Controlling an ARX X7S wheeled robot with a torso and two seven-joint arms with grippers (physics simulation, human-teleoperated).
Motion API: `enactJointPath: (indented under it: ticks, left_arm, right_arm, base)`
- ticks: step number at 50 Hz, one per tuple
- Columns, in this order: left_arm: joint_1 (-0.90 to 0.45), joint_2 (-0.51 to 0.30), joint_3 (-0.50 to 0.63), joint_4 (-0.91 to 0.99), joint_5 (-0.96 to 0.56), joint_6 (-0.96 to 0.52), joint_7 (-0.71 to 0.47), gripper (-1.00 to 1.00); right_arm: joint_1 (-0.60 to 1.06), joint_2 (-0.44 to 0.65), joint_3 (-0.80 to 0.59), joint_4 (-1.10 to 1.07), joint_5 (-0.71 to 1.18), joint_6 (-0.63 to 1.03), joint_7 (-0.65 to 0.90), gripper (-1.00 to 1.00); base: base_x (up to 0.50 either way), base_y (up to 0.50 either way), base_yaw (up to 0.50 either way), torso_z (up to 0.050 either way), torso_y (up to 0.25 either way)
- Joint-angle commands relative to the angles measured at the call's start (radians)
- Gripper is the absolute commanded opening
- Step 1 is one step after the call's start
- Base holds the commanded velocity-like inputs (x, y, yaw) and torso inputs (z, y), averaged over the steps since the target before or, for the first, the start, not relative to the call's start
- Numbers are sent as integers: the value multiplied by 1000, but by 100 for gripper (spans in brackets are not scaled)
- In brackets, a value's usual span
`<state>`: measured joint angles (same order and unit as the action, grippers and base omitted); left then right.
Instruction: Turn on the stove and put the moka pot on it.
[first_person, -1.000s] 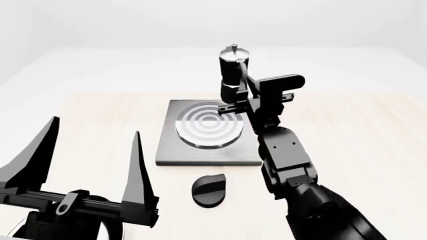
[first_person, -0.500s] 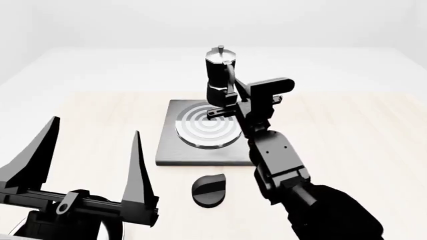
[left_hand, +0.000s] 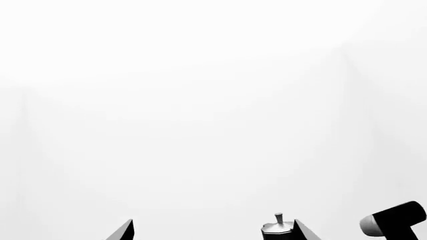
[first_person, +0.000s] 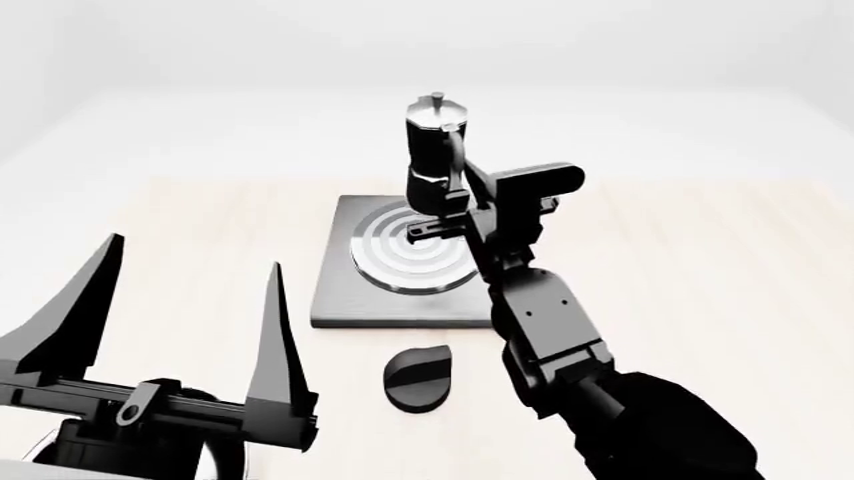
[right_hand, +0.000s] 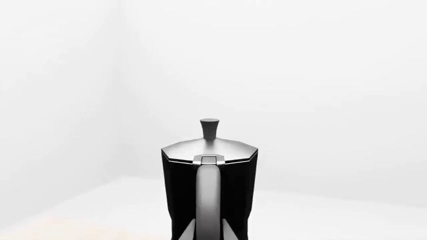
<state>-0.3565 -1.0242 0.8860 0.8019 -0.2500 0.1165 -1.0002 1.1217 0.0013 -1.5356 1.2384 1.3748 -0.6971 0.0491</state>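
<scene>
The moka pot (first_person: 431, 148), black and faceted with a silver lid and knob, hangs upright over the far part of the stove's ringed burner (first_person: 404, 257). My right gripper (first_person: 451, 212) is shut on the pot's thin side handle. In the right wrist view the pot (right_hand: 209, 172) fills the middle, and the gripper (right_hand: 208, 232) has a finger on each side of the handle (right_hand: 208, 200). The grey stove slab (first_person: 350, 303) lies mid-table, with its round black knob (first_person: 418, 378) in front of it. My left gripper (first_person: 195, 255) is open and empty at the lower left. The left wrist view shows the pot's lid (left_hand: 278, 229).
The light wooden table (first_person: 694, 260) spreads around the stove on both sides. My right forearm (first_person: 554, 335) reaches over the stove's right front corner. A dark round thing (first_person: 54, 455) shows partly under my left gripper at the frame's lower left corner.
My right gripper has carried the moka pot to the left, from near the slab's far right corner to over the burner's far part. The left gripper has stayed in place.
</scene>
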Motion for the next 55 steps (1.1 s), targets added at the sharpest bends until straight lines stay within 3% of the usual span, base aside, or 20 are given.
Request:
enactJointPath:
  ticks: [1,55]
  left_arm:
    - [1,0,-1,2,-6,-5,3,100]
    - [27,16,6,-43,28,45,22,100]
  right_arm:
    - [-1,-1,18,-10,-41,-35,13,-100]
    - [21,-1,28,-26,-90,-95,59,-100]
  base:
    - [0,0,0,5,-92]
    - [-1,0,0,7,-98]
